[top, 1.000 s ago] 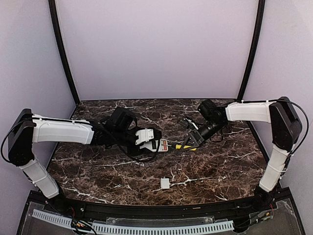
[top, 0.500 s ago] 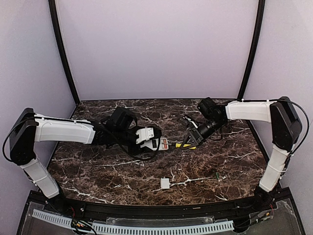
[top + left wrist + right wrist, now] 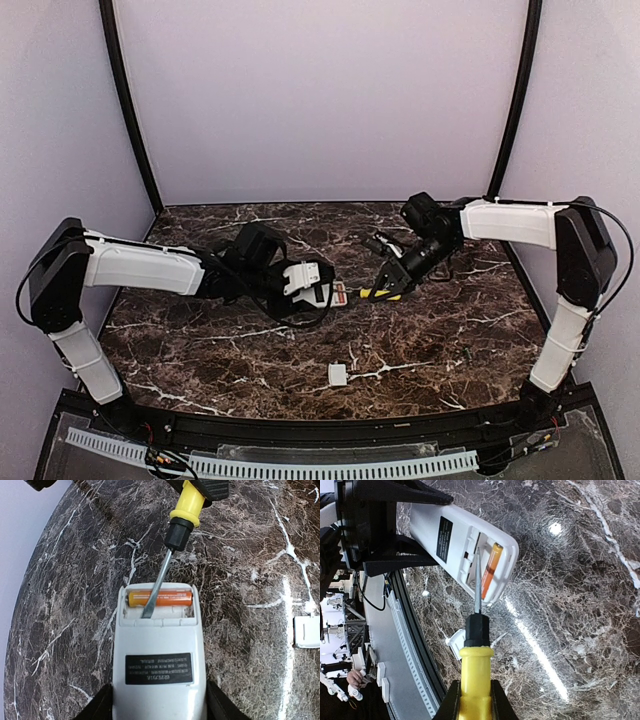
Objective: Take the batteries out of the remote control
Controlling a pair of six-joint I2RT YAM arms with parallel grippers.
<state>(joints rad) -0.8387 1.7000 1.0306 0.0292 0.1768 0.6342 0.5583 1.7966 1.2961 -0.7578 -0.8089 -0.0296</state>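
Left arm (image 3: 140,268) reaches from the worktop's near-left corner toward the middle, forearm low and almost level. Left gripper (image 3: 318,291) is half-spread, fingers (image 3: 97,705) clamped on both long sides of the remote control (image 3: 159,645). Right arm (image 3: 505,225) comes in from the right edge, wrist bent down and left. Right gripper (image 3: 393,284) is closed tight on the screwdriver (image 3: 476,665) handle and aimed at the left gripper. The two grippers are probably apart, but it's hard to tell from above.

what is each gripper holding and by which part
Left gripper holds the remote by its long sides. Right gripper holds the screwdriver by its yellow handle.
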